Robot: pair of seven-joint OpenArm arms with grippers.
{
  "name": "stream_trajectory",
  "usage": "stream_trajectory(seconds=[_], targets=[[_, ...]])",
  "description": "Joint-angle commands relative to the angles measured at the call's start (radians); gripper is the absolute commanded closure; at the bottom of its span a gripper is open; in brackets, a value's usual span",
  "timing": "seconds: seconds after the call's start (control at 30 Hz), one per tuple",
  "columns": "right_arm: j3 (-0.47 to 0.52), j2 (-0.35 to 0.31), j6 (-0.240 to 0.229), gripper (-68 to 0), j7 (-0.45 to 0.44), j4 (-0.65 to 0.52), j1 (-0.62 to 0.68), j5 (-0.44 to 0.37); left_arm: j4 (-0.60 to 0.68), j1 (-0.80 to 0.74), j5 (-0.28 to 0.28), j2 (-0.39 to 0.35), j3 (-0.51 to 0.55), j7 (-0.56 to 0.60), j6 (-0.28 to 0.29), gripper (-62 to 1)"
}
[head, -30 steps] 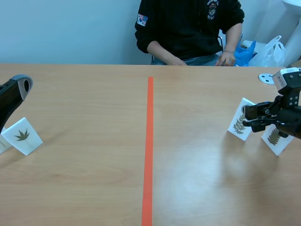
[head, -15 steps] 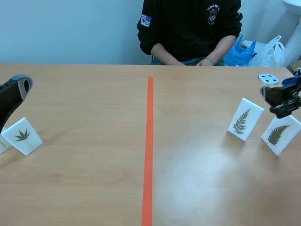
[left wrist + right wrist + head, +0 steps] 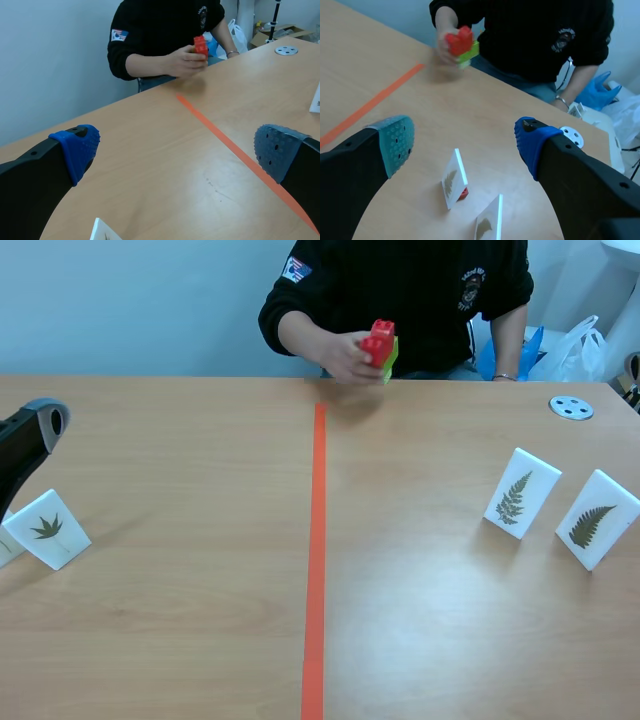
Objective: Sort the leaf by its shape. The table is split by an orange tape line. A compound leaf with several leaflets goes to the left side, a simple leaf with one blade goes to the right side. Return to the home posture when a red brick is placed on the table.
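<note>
A leaf card [image 3: 47, 529] stands left of the tape line [image 3: 316, 560]; inner card [image 3: 521, 493] and outer card [image 3: 597, 519] stand right.

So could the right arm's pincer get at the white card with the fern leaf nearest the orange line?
Probably yes. The right pincer is open, and that white fern card stands just ahead of it with nothing between. The second fern card stands apart, beside it, not in the way.

The scene camera looks along the bench [image 3: 180, 640] from between the arms. Both wrist cameras, raised at either side, face inward; all three share the seated person [image 3: 420, 300] and tape line [image 3: 316, 540].
</note>
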State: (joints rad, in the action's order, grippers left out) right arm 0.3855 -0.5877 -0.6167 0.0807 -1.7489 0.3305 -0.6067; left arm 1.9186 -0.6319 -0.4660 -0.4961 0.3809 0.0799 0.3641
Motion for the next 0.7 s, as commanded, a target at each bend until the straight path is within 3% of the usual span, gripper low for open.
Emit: stream_trajectory(seconds=[0.0, 0.13, 0.67], targets=[[-0.005, 0.003, -0.016, -45.6, -0.002, -0.012, -0.008, -0.03, 0.013, -0.002, -0.013, 0.0, 0.008, 0.021, -0.002, -62.3], [-0.005, 0.026, -0.069, -47.7, 0.011, -0.058, 0.015, -0.057, 0.013, -0.002, -0.013, -0.001, 0.008, 0.021, -0.001, -62.3], [-0.005, 0.034, -0.073, -47.7, -0.031, -0.064, 0.019, -0.056, 0.013, -0.002, -0.013, 0.0, 0.008, 0.028, -0.001, -62.3]])
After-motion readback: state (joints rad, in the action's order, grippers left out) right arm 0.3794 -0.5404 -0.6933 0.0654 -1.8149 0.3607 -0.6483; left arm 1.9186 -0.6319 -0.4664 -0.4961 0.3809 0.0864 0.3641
